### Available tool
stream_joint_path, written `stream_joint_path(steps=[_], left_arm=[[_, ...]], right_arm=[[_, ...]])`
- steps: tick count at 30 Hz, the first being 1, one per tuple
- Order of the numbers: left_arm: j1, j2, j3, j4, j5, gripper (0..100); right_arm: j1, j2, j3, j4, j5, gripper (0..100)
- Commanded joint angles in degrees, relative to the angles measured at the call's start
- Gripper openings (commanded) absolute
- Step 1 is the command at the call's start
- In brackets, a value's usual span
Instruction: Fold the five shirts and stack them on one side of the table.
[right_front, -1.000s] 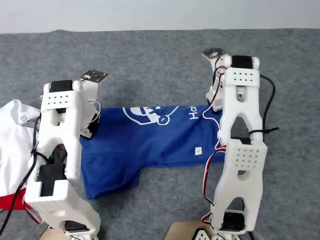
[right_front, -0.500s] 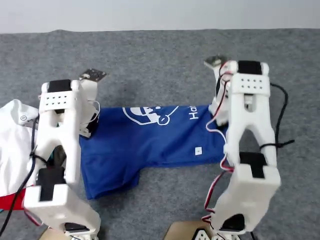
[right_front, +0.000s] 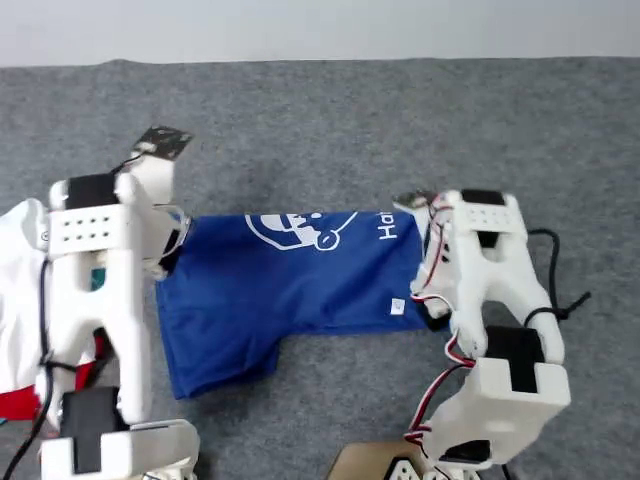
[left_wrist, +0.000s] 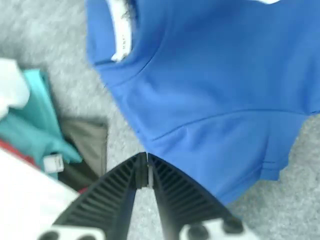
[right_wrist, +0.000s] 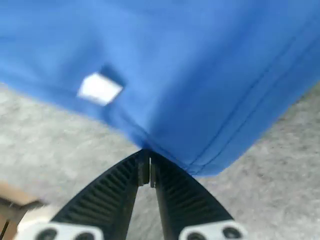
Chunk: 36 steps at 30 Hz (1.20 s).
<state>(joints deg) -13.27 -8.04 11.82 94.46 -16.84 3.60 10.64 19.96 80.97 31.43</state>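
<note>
A blue shirt (right_front: 290, 290) with a white print lies spread across the middle of the grey table, collar end toward the left arm. In the left wrist view my left gripper (left_wrist: 147, 159) is shut, its tips empty above the blue shirt's edge below the collar; from above it sits at the shirt's left side (right_front: 168, 255). My right gripper (right_wrist: 146, 155) is shut on the hem of the blue shirt (right_wrist: 190, 70) near a small white tag (right_wrist: 99, 89), at the shirt's near right corner (right_front: 432, 305).
A heap of other shirts lies at the left: white (right_front: 20, 290), red (right_front: 15, 405), teal (left_wrist: 30, 127) and a dark one (left_wrist: 87, 150). A piece of cardboard (right_front: 365, 462) sits at the near edge. Grey felt (right_front: 330, 130) stretches behind the blue shirt.
The right arm drew back from the shirt's far right edge to its near right corner. The left arm shifted left and higher at the collar side. The shirt's left edge moved slightly left.
</note>
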Motion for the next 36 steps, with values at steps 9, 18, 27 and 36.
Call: stream_joint_path(steps=[9, 18, 27, 36], left_arm=[[-8.35, -9.49, 0.22, 4.04, -5.45, 1], [-8.09, -12.22, 0.31, 4.75, -5.36, 1], [-8.18, -12.31, 0.31, 5.89, -5.19, 1], [-7.82, -12.4, 0.31, 5.89, -5.01, 1]], right_arm=[[6.37, -5.32, -5.71, 6.73, 4.75, 0.9], [0.04, -9.01, -9.41, 0.75, 3.34, 0.9], [3.47, 7.69, -11.69, -7.96, 1.14, 0.9], [6.2, 6.55, -22.33, 3.56, 0.97, 0.9]])
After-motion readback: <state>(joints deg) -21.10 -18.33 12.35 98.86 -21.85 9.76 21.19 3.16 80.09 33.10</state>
